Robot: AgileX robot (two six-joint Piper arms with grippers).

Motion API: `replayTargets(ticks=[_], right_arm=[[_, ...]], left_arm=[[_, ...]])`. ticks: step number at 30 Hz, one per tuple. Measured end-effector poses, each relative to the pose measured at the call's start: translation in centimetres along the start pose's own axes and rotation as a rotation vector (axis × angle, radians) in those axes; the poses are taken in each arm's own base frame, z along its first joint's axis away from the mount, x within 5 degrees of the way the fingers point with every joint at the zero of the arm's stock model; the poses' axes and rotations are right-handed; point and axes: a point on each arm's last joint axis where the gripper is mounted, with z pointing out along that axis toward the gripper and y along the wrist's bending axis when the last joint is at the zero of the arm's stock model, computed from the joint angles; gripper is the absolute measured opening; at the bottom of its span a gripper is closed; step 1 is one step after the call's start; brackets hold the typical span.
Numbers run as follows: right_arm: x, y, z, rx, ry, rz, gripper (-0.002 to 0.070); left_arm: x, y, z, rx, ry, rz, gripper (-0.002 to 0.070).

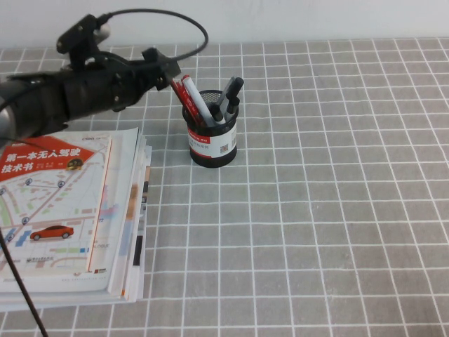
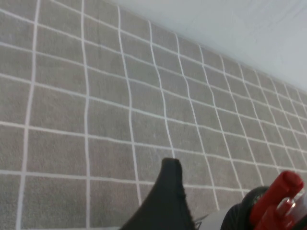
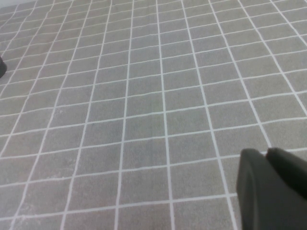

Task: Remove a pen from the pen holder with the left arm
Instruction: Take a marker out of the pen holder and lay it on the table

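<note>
A black mesh pen holder [image 1: 212, 137] with a red and white label stands on the grey tiled table, a little left of centre. It holds a red pen [image 1: 188, 95], a white pen and some black pens [image 1: 231, 95]. My left gripper [image 1: 170, 72] comes in from the left and sits at the red pen's top end, open. In the left wrist view one dark finger [image 2: 169, 191] shows, with the red pen's cap [image 2: 282, 190] beside it and apart from it. The other finger is hidden. My right gripper [image 3: 266, 154] hangs over bare table, shut and holding nothing.
A stack of books and magazines [image 1: 70, 210] lies at the front left, close to the holder. A thin black cable [image 1: 21, 288] crosses it. The white wall [image 1: 316, 17] runs along the table's back edge.
</note>
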Motion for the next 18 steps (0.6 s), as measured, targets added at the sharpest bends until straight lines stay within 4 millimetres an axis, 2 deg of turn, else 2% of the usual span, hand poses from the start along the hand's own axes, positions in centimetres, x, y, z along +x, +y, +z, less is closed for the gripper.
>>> replayTargets(ticks=[2, 4, 6, 10, 11, 14, 18], right_arm=[[0.0, 0.0, 0.0, 0.000, 0.000, 0.000, -0.0013], [0.0, 0.0, 0.0, 0.000, 0.000, 0.000, -0.0013], [0.0, 0.0, 0.0, 0.000, 0.000, 0.000, -0.0013], [0.0, 0.0, 0.0, 0.000, 0.000, 0.000, -0.0012], [0.0, 0.0, 0.0, 0.000, 0.000, 0.000, -0.0012], [0.0, 0.0, 0.0, 0.000, 0.000, 0.000, -0.0012], [0.0, 0.0, 0.0, 0.000, 0.000, 0.000, -0.0013]], left_arm=[[0.5, -0.3, 0.5, 0.000, 0.012, 0.018, 0.0571], [0.9, -0.7, 0.7, -0.010, 0.014, 0.038, 0.0503], [0.9, -0.9, 0.8, -0.013, 0.012, 0.057, 0.0403], [0.9, -1.6, 1.0, -0.002, 0.006, 0.099, 0.0128], [0.8, -1.8, 1.0, 0.002, 0.004, 0.107, 0.0083], [0.5, -2.3, 1.1, 0.014, -0.004, 0.121, 0.0025], [0.1, -2.8, 1.1, 0.038, -0.015, 0.133, 0.0010]])
